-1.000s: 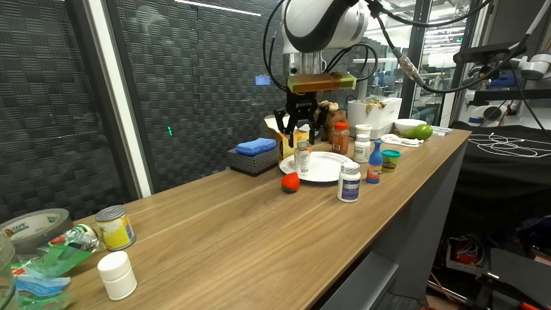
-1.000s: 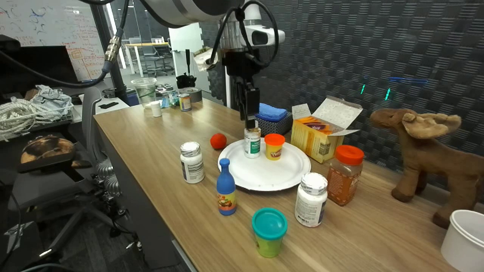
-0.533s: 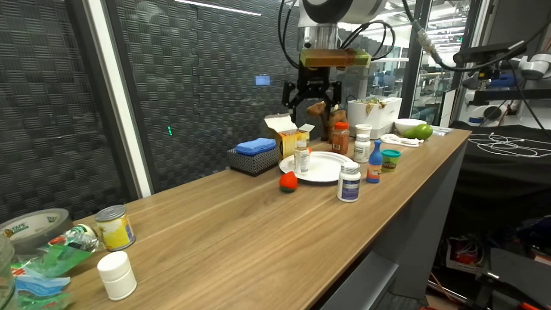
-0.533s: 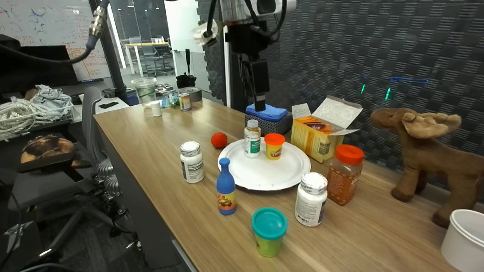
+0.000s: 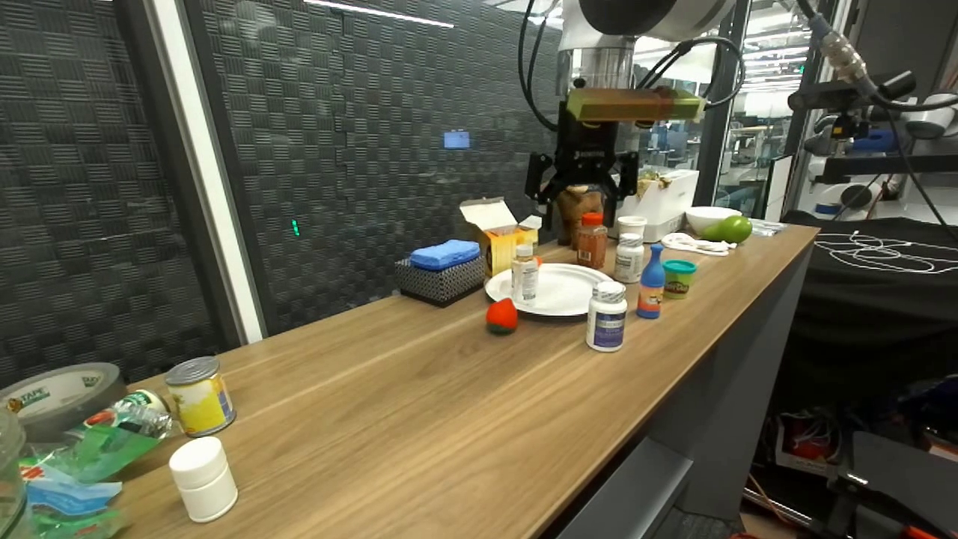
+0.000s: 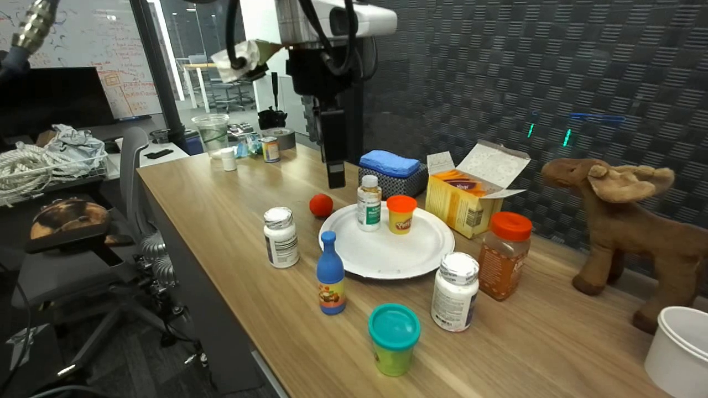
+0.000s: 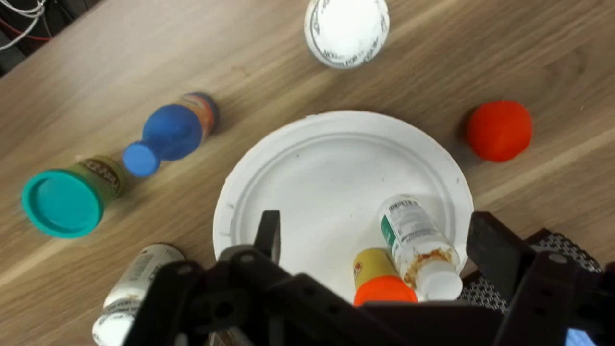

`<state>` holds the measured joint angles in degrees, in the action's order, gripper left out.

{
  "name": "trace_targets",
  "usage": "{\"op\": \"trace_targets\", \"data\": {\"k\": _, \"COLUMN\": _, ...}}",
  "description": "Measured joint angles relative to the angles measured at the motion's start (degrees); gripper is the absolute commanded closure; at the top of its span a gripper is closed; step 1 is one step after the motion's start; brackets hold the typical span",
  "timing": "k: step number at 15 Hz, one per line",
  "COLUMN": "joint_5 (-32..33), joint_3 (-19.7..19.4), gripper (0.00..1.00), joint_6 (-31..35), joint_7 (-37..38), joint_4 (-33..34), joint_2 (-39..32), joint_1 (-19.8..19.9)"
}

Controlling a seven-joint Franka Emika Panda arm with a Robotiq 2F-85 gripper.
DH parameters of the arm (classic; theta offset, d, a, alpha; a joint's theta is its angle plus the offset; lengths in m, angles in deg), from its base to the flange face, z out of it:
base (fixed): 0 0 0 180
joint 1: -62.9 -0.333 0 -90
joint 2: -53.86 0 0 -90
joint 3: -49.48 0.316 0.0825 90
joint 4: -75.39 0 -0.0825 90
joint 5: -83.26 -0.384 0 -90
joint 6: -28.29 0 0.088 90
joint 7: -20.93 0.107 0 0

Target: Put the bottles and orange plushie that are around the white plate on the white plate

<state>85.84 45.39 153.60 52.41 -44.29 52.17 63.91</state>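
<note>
My gripper [image 5: 576,218] hovers above the tabletop items, its jaws spread wide and holding nothing. In the wrist view the white plate [image 7: 312,178] lies below it. A green-labelled white bottle [image 6: 369,209] and a yellow tub with an orange lid [image 6: 401,214] stand upright on the plate, side by side. The orange plushie [image 7: 500,130] rests on the wood just off the rim. Around the plate stand a white bottle [image 6: 281,243], a blue bottle [image 6: 331,279], another white bottle [image 6: 454,293] and a red-capped bottle [image 6: 504,257].
Near the second white bottle is a turquoise-lidded tub [image 6: 394,340]. Behind the plate are an open yellow box [image 6: 464,207], a blue cloth [image 6: 390,163] on a dark box and a toy moose [image 6: 625,210]. A plain white jar [image 5: 203,479] stands at the far end.
The jaws have spread wider and come up off the green-labelled bottle, leaving it upright on the plate. My gripper has since shifted sideways. The plushie has turned and shifted slightly.
</note>
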Motion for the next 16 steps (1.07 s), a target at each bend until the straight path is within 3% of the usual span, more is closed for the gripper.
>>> {"op": "trace_targets", "data": {"k": 6, "joint_5": 0.20, "joint_3": 2.41, "gripper": 0.00, "joint_6": 3.00, "joint_7": 0.00, "joint_4": -7.42, "joint_2": 1.27, "joint_1": -0.42}}
{"op": "trace_targets", "data": {"k": 13, "joint_5": 0.20, "joint_3": 2.90, "gripper": 0.00, "joint_6": 3.42, "joint_7": 0.00, "joint_4": -10.41, "joint_2": 2.05, "joint_1": -0.43}}
{"op": "trace_targets", "data": {"k": 15, "joint_5": 0.19, "joint_3": 2.90, "gripper": 0.26, "joint_6": 3.40, "joint_7": 0.00, "joint_4": -11.03, "joint_2": 2.58, "joint_1": -0.43}}
{"op": "trace_targets", "data": {"k": 16, "joint_5": 0.19, "joint_3": 2.90, "gripper": 0.34, "joint_6": 3.40, "joint_7": 0.00, "joint_4": -11.34, "joint_2": 2.81, "joint_1": -0.43}}
